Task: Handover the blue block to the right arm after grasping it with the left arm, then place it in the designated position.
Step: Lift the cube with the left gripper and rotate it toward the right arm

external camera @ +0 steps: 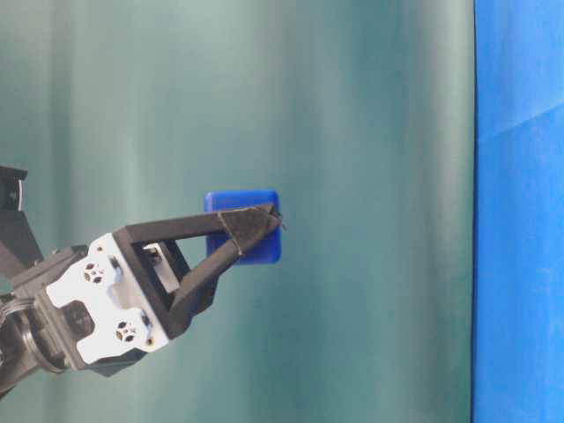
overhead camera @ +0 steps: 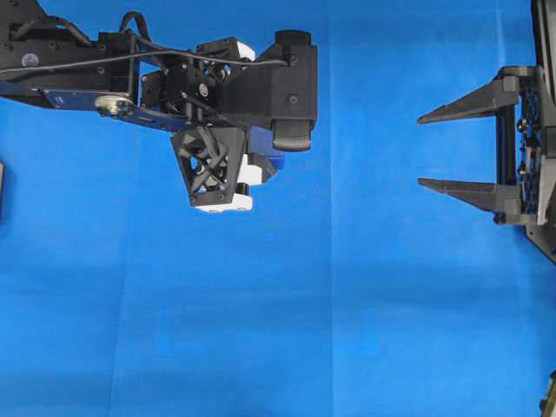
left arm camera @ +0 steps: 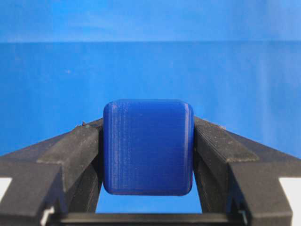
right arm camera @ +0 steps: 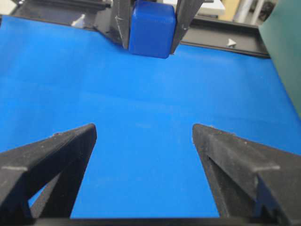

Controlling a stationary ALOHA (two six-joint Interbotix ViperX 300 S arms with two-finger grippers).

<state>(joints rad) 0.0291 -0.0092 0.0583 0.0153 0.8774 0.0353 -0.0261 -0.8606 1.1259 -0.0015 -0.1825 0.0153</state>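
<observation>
Between the pads of my left hand (left arm camera: 148,207) sits the blue block (left arm camera: 148,147), pinched on two opposite flat faces and lifted clear of the blue cloth on the worktop (overhead camera: 347,330). I judge it a light, rigid printed cube; the fine ridges on its face should give some friction, though the rounded edges leave less flat to grip. It looks sturdy, not fragile. Since my left fingers (external camera: 251,225) cover two sides, I reckon the free pair of faces, or the part jutting past the tips, is where the other hand should take hold. My right hand (overhead camera: 434,149) waits well apart at the right edge of the overhead view, fingers spread wide and empty, pointing toward the block. Nothing lies between the two hands but bare cloth. A green backdrop (external camera: 264,88) hangs behind.
</observation>
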